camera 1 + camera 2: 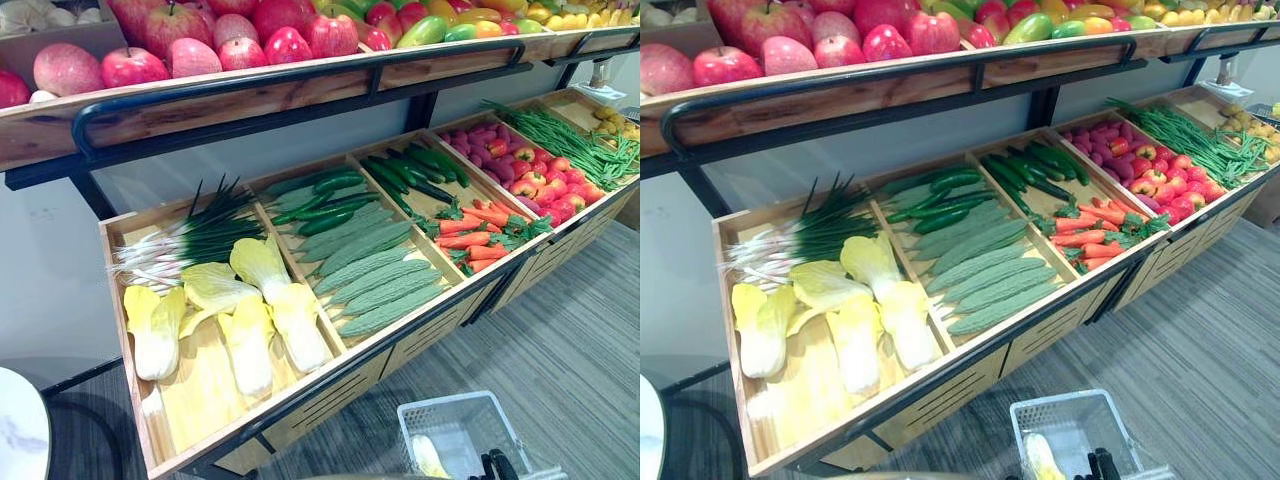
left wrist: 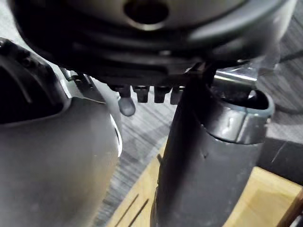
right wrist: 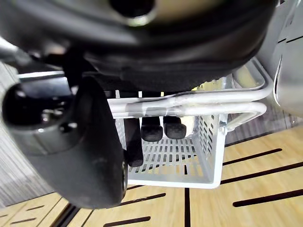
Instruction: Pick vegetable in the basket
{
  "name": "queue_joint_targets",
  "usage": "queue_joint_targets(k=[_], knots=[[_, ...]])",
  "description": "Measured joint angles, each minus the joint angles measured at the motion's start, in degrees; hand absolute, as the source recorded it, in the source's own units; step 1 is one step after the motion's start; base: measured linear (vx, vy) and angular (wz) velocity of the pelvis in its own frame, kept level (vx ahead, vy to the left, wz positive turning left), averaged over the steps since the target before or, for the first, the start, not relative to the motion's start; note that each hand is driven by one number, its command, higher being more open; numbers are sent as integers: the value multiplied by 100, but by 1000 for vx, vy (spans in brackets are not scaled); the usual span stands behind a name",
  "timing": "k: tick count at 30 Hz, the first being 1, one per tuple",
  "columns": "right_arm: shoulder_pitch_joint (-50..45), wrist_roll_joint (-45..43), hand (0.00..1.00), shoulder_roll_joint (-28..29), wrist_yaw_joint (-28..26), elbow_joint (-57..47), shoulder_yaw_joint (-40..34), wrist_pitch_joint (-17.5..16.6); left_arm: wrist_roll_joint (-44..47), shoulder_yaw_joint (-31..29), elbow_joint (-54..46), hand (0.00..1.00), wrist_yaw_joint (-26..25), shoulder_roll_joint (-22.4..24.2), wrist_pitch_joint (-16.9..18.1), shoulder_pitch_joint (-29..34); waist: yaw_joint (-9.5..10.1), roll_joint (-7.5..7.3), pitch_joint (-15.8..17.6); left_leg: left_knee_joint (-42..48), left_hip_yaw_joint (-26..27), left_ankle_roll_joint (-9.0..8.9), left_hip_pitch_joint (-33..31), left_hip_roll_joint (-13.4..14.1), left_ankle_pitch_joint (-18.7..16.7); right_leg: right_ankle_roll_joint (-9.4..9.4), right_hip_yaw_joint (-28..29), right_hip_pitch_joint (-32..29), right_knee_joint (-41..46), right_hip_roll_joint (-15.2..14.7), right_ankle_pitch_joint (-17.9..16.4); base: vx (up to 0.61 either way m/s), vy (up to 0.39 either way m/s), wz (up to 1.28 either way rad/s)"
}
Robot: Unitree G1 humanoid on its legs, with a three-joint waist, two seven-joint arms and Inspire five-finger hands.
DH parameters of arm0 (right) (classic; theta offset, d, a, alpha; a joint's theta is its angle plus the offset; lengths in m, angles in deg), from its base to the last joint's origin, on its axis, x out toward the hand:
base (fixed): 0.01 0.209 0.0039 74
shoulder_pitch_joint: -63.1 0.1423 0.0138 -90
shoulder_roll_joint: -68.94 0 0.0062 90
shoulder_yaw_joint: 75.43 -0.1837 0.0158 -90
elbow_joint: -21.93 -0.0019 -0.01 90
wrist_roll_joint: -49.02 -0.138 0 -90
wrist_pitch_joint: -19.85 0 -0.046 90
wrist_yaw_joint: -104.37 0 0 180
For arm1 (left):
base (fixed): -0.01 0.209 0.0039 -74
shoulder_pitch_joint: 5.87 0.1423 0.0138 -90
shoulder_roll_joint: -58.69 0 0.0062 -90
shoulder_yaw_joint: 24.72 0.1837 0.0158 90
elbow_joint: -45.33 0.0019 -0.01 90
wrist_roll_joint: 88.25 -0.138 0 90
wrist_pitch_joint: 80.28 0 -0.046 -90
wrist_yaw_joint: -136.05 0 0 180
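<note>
**Operator:** Where is the vegetable?

**Technician:** One pale vegetable [image 1: 428, 455] lies in the white basket [image 1: 455, 418], below the right robot hand [image 3: 151, 128]. That hand is clamped on the basket handle [image 3: 213, 108].

**Operator:** How should it proceed?

**Technician:** Keep the basket level. The fingers of the left robot hand [image 2: 199, 161] are spread wide. The vegetable is partly cut off.

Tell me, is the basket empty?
Not empty. One pale yellow vegetable lies in the basket; the part of its floor that shows beside it is bare.
</note>
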Motion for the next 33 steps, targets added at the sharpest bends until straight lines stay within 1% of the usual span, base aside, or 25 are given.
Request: queue_joint_targets(k=[3,4,5,7,8,13,16,19,20,21,22,23,24,25,26,27,28,29,30,31,32,33], knots=[[35,33,0,-8,0,3,261,-49,-55,428,58,100,11,-117,-1,-68,0,-35,39,-15,38,-2,41,5,-2,2,34,10,-2,11,2,2,-5,-8],[55,32,0,-15,0,42,408,-94,-49,576,124,100,45,-192,6,-125,-1,-75,67,-20,50,-4,50,11,-4,4,41,9,-3,18,3,3,-12,-5],[70,30,0,-17,0,51,509,-116,-43,725,149,100,69,-250,13,-161,4,-71,82,-23,61,-6,59,18,-5,3,49,12,-4,28,3,2,-13,-4],[96,38,0,-37,1,90,637,-124,-39,811,151,100,104,-289,17,-181,4,-91,99,-26,78,-13,68,32,-9,3,60,11,-5,45,4,3,-12,-4],[112,119,0,-56,6,122,700,-126,-5,950,155,100,110,-331,22,-186,5,-95,100,-25,106,-21,77,44,-14,2,73,11,-5,58,4,7,-12,-6],[181,176,0,-73,2,179,841,-145,3,1240,257,100,121,-411,44,-281,18,-85,132,-33,251,-51,168,77,-46,-7,214,10,-10,113,14,5,-5,-16],[182,165,0,-73,-2,163,994,-160,-8,1261,258,100,121,-409,79,-305,21,-102,159,-4,510,-85,261,120,-119,-15,445,-15,-17,186,38,2,6,-42],[181,129,0,-57,-47,115,1070,-166,-185,1433,263,100,144,-470,81,-367,19,-109,180,204,942,-109,282,168,-285,-2,838,-191,3,283,153,10,19,-74],[181,129,0,-12,-53,50,1067,-189,-293,1437,262,100,143,-479,78,-398,20,-109,216,256,1185,-121,283,213,-328,1,916,-308,6,341,264,-5,12,-110],[184,131,0,50,-79,-38,1065,-237,-404,1434,254,100,145,-481,77,-414,27,-99,281,285,1506,-132,303,272,-347,-15,800,-436,8,449,491,-36,-4,-124],[192,130,0,76,-114,-90,1061,-245,-494,1426,250,100,154,-480,76,-441,32,-68,325,291,1702,-135,331,311,-348,-40,624,-521,8,515,649,-84,-35,-144],[198,134,0,122,-182,-177,1054,-240,-655,1373,206,100,177,-500,75,-482,34,-102,420,316,2090,-135,367,351,-348,-105,139,-677,6,652,908,-94,-42,-124],[203,156,0,146,-195,-224,1044,-223,-702,1354,149,100,173,-515,78,-486,36,-136,492,328,2293,-133,405,354,-347,-161,-124,-726,5,705,992,-131,-86,-144],[228,208,0,181,-234,-262,966,-211,-736,1331,68,100,146,-540,105,-460,43,-111,641,311,2663,-115,498,412,-344,-297,-879,-812,193,735,748,-92,-93,-110],[220,215,0,173,-229,-249,796,-227,-737,1330,27,100,102,-520,146,-454,15,-99,644,302,2836,-121,543,476,-348,-756,-1760,-981,1012,613,111,-41,-89,-98],[149,215,0,96,-245,-232,702,-234,-737,1344,-24,100,37,-493,165,-459,-24,-71,646,351,2962,-140,565,584,-352,-1019,-2565,-1137,2290,311,-689,124,-40,-66],[101,215,0,53,-264,-130,662,-242,-740,1349,-22,100,-18,-514,162,-457,-34,-106,657,414,3091,-239,655,622,-375,-896,-3084,-1118,3075,-17,-1121,175,-23,-69],[115,240,0,14,-282,-55,685,-240,-738,1307,-9,100,-35,-551,149,-488,-14,-189,700,481,3223,-277,710,563,-401,-835,-3218,-1178,3243,-58,-1183,197,-39,-91],[133,349,0,-5,-286,-36,709,-240,-739,1200,7,100,-32,-528,97,-495,29,-241,659,500,3390,-253,705,564,-431,-872,-3441,-1223,3274,4,-1175,130,-53,-99],[157,429,0,-4,-306,-36,731,-241,-740,1132,34,100,-34,-507,66,-510,30,-231,662,495,3476,-194,689,561,-444,-899,-3504,-1265,3196,59,-1158,120,-70,-119],[219,496,0,15,-327,-7,735,-225,-739,1109,56,100,-42,-501,55,-531,20,-226,709,382,3527,-35,688,493,-495,-915,-3504,-1365,3068,136,-1148,71,-68,-123],[282,685,0,24,-319,55,714,-208,-738,1102,66,100,-40,-514,65,-559,-3,-259,748,281,3690,-11,688,402,-479,-915,-3510,-1466,2977,207,-1149,39,-64,-116]])
